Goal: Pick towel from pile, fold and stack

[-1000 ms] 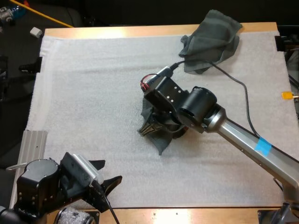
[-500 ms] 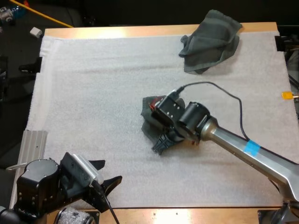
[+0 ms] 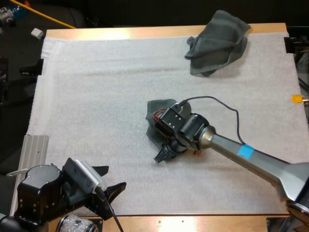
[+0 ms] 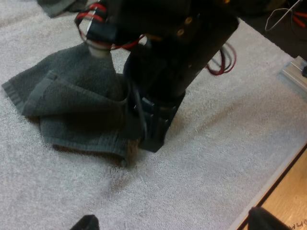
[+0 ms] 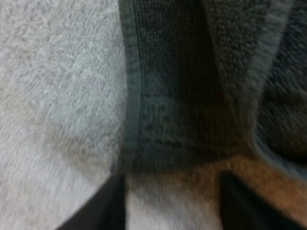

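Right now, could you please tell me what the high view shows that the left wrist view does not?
The high view adds the full outline of the crumpled towel at the far side of the white mat, and the long silver link of the right arm. The left wrist view adds the overlapping layers and hemmed edges of the middle towel. Both share that towel on the mat, with the right tool down at its near edge.

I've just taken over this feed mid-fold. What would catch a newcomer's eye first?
The right hand, down at the near edge of a dark towel in the middle of the white mat, stands out first. Next is the crumpled towel pile at the mat's far right corner, and the left hand, open at the near left.
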